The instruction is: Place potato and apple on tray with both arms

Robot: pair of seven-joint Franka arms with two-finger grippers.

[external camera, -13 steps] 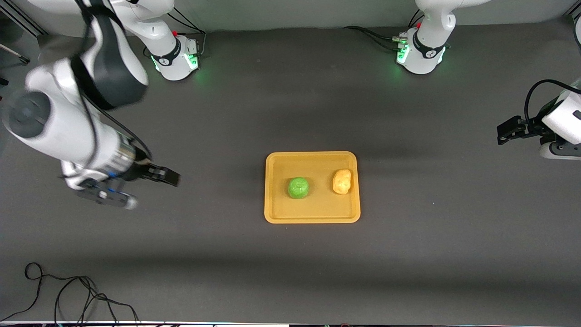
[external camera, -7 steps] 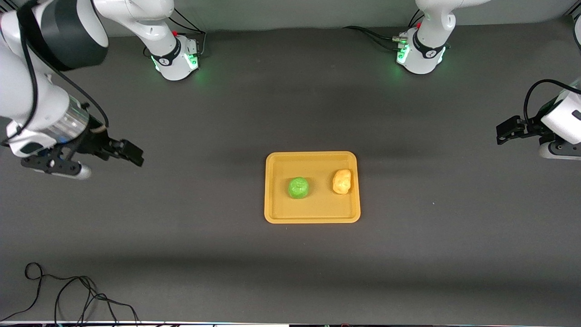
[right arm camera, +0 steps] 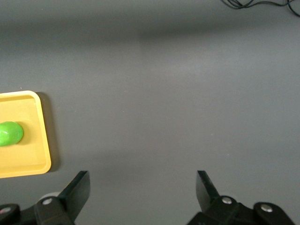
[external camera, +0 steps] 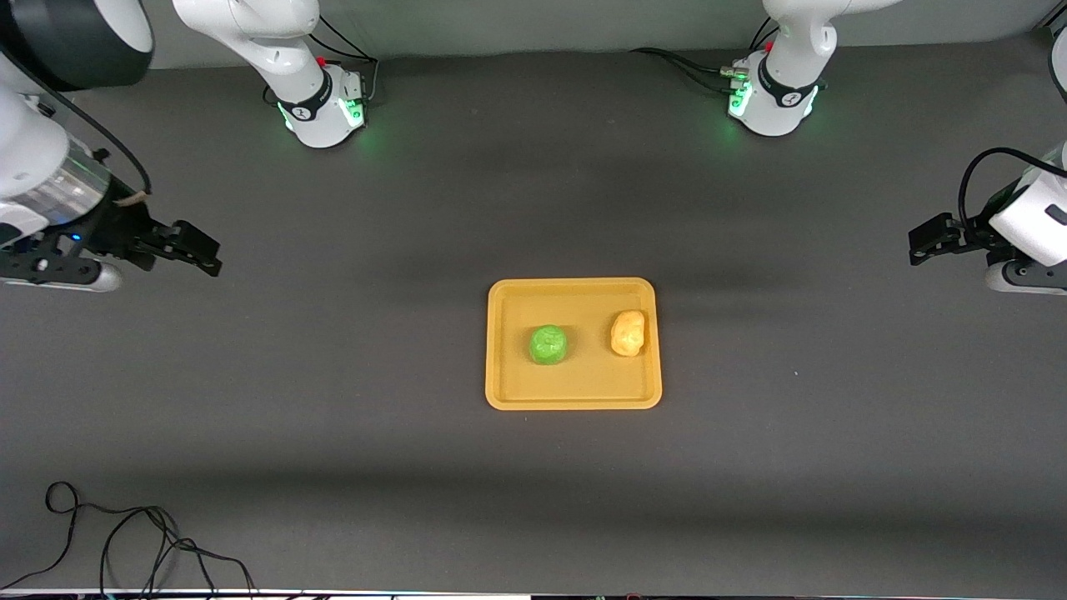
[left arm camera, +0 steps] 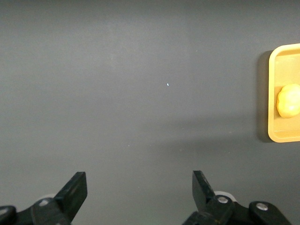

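Now both fruits rest on the tray (external camera: pixel 573 392), apart from each other.
Potato (external camera: pixel 628 332) lies toward the left arm's end, apple (external camera: pixel 548 344) beside it toward the right arm's. Left gripper (external camera: pixel 924 240) and right gripper (external camera: pixel 200 252) hang over bare table (external camera: pixel 533 500) at either end, both spread wide and holding nothing.

A robotics lab, to judge by two white jointed robot arms with dark grey joints (external camera: pixel 275 50) (external camera: pixel 792 58) bolted by round, green-lit bases along the top of the frame onto a bare dark grey matte table (external camera: pixel 333 417). Loose black cable (external camera: pixel 125 542) coiled at the lower left. At centre, only a flat yellow-orange plastic tray (external camera: pixel 573 396) with toy-like produce; no household furnishings anywhere.
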